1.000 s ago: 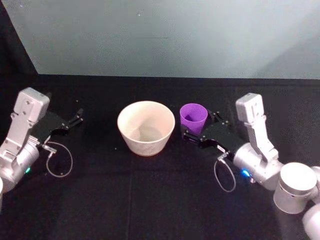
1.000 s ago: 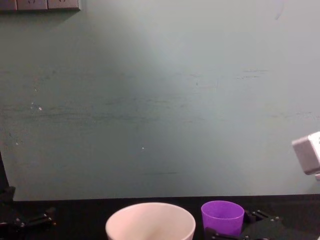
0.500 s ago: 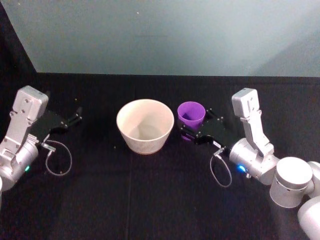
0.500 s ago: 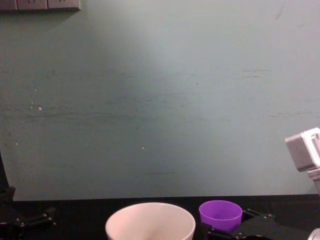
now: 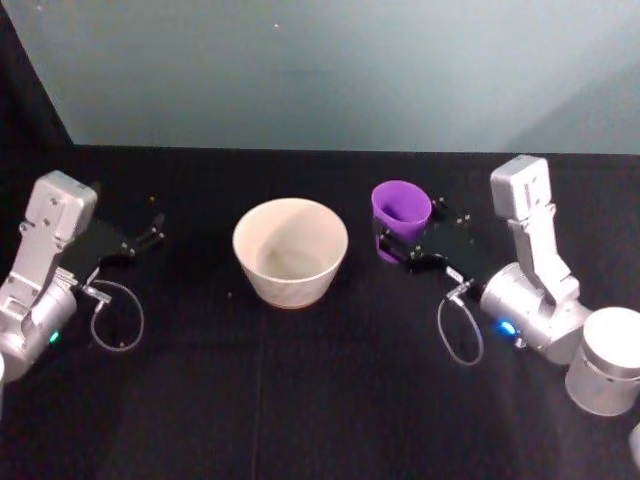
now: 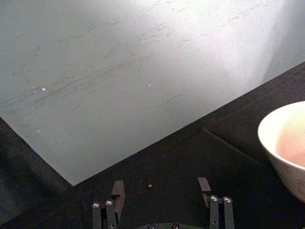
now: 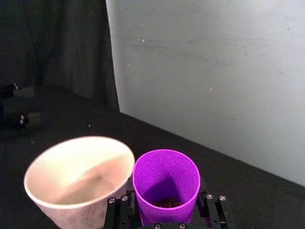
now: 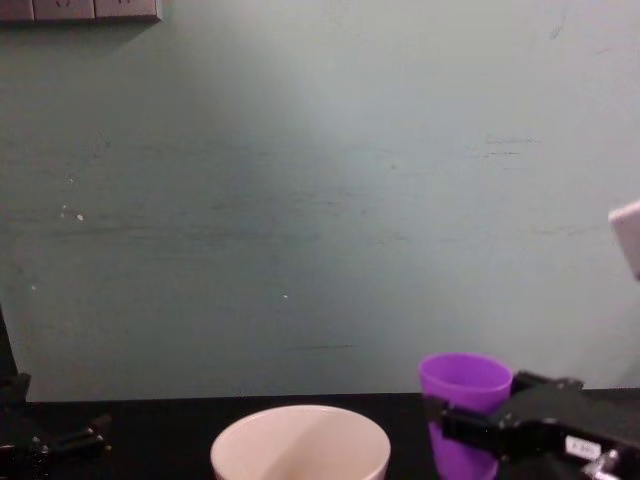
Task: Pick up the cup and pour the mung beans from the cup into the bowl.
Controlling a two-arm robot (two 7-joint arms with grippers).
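The bowl (image 5: 291,284) is set on the surface (image 5: 300,400), to the left of the right pincer (image 5: 396,244), which is clamped on the upright cup (image 5: 401,212), near the rim. Mung beans (image 7: 167,202) are seen inside. The left pincer (image 5: 150,236) is parked with fingers apart, farther off.

The cup (image 7: 165,177) looks smooth plastic, the bowl (image 5: 290,284) smooth and matt, the table cover (image 5: 300,400) matt black cloth.

A black tabletop (image 5: 300,400) runs back to a pale teal wall (image 8: 320,200); power sockets (image 8: 80,8) sit high at far left.
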